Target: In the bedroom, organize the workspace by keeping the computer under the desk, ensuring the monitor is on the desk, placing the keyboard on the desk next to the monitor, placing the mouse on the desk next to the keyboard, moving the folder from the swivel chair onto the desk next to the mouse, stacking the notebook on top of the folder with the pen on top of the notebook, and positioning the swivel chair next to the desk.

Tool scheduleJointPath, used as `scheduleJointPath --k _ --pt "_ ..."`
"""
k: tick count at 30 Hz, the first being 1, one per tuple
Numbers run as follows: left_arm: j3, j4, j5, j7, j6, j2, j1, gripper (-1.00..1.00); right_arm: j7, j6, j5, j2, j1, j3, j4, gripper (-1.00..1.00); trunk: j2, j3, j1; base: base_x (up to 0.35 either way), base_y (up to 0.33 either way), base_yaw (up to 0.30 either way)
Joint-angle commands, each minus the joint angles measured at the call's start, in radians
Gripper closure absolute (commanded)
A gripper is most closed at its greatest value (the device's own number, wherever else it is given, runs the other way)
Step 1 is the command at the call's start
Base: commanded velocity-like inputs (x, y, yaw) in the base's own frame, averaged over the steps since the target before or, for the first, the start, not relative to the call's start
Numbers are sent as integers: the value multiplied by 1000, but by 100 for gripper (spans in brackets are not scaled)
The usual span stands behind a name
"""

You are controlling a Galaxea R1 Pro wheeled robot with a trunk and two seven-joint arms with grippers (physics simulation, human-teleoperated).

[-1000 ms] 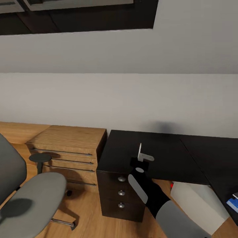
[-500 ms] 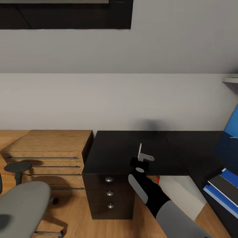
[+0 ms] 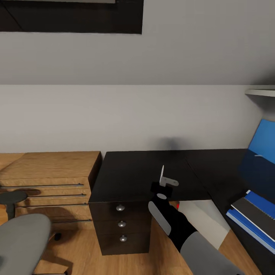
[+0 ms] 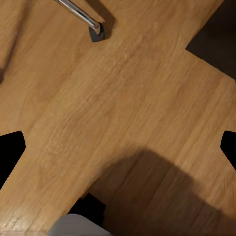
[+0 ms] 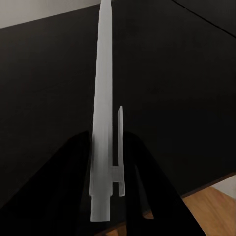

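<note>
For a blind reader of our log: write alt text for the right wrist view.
A thin white pen stands clamped between the right gripper's dark fingers, pointing away from the camera over the glossy black desk. A strip of wooden floor shows beyond the desk's edge.

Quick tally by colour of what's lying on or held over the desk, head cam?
White: 1, the pen in the right claw
Blue: 1, the folder on the desk
Dark grey: 1, the notebook on the folder
Total: 3
</note>
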Motion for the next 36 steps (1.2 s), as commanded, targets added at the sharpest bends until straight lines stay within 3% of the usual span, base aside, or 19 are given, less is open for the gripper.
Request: scheduleJointPath --k 1,36 --pt "-8 -1 10 6 -1 1 -1 -100 -7 7 -2 -1 -1 3 -1 100 -1 -1 0 0 0 0" --pt "-16 -1 1 1 -7 -11 -1 -100 0 7 -4 -1 -1 1 2 100 -1 22 0 0 0 -244"
